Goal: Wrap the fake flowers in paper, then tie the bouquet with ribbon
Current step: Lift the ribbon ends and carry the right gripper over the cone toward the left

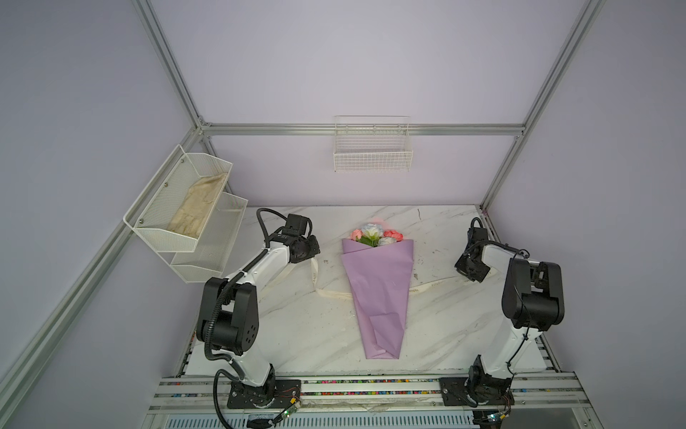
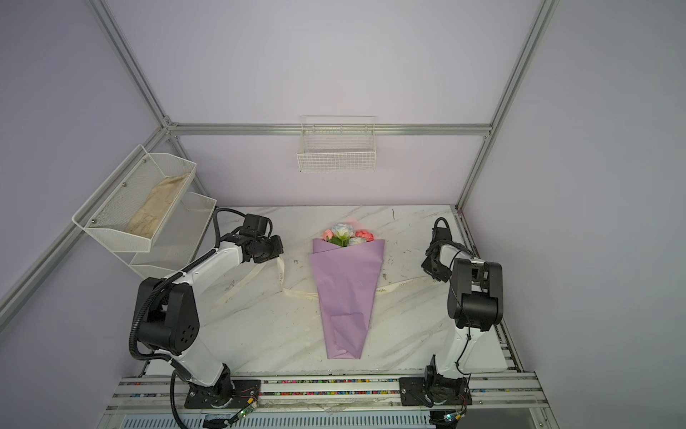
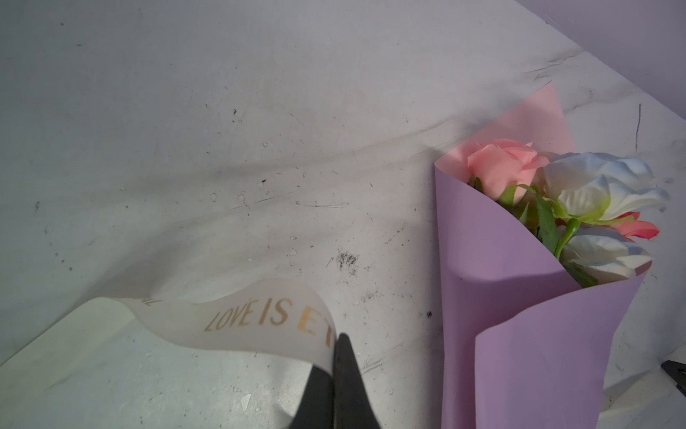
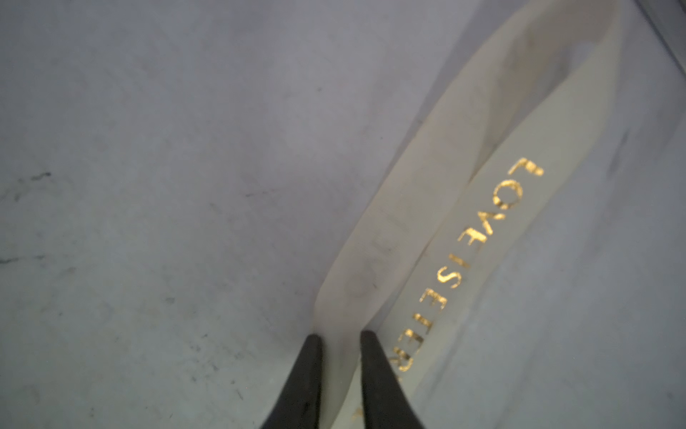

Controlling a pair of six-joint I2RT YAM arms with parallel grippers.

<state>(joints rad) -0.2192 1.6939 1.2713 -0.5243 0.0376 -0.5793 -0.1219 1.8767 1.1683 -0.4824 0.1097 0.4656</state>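
On the far left, a white mesh rack [image 1: 163, 193] on the wall holds what looks like a folded cloth [image 1: 198, 208]. Beside it, the left pincer [image 3: 336, 343] is pressed together on one end of a cream ribbon [image 3: 260, 319] printed with gold letters, holding that end well above the marbled surface [image 1: 297, 334]. From there the ribbon loops down onto the surface and disappears under the bouquet [image 1: 378, 293]. The bouquet lies flat in the middle, with the lilac wrap's point toward the arms' bases and the roses [image 1: 375, 234] toward the back wall. The ribbon comes out on the wrap's other side and runs to the right pincer [image 4: 340, 336]. That pincer is low over the surface, its jaws closed to a narrow gap filled by a folded stretch of ribbon.
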